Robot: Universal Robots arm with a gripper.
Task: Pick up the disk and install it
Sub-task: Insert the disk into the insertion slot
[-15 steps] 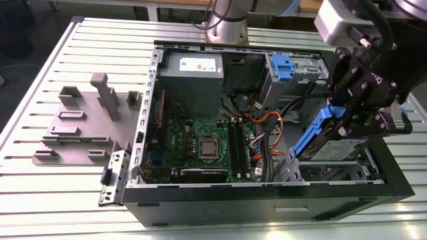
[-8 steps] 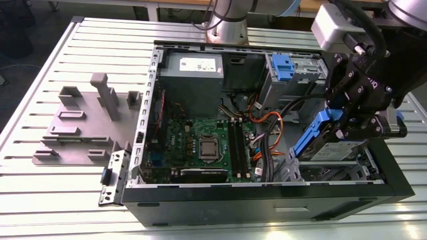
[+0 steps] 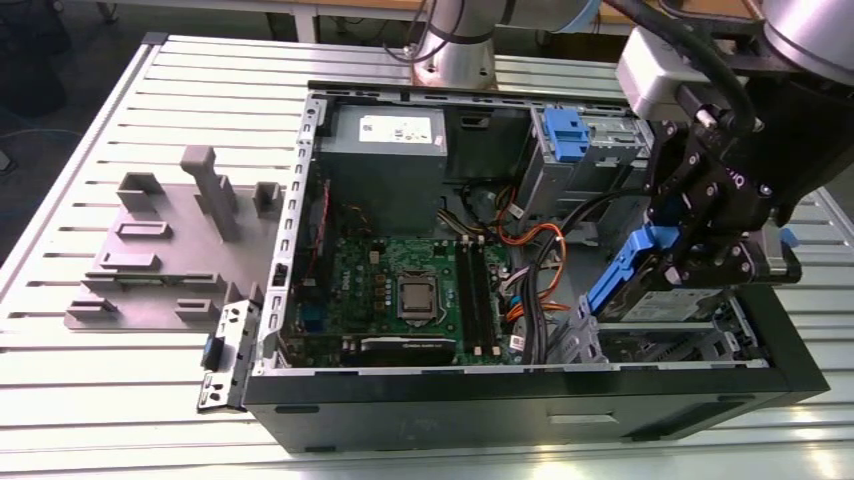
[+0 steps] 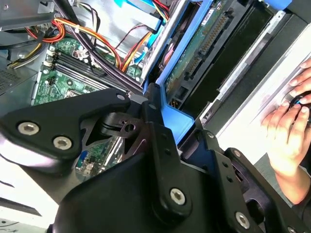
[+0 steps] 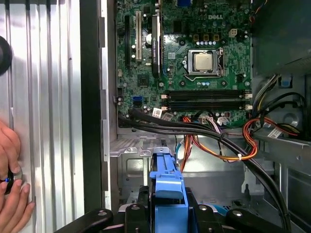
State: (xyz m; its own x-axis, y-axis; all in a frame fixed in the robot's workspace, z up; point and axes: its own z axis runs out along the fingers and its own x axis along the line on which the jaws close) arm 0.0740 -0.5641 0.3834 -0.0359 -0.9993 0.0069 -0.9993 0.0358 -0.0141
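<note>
Over the drive bay (image 3: 663, 345), the tool (image 3: 697, 268) is closed on the disk's blue carrier.

exterior view looks down from above on the open case (image 3: 534, 400); both wrist views peer in close, sharing its motherboard (image 4: 58, 82) (image 5: 141, 82).

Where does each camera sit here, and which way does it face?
Exterior view: off the arm, looking down on the open computer case on the slatted table; the gripper holds the disk.
First wrist view: on the wrist, looking down past the gripper into the case at the motherboard.
Second wrist view: on the wrist, looking obliquely along the gripper's linkage and the disk.
Both wrist views share the disk's blue carrier, the motherboard and a person's hand.
</note>
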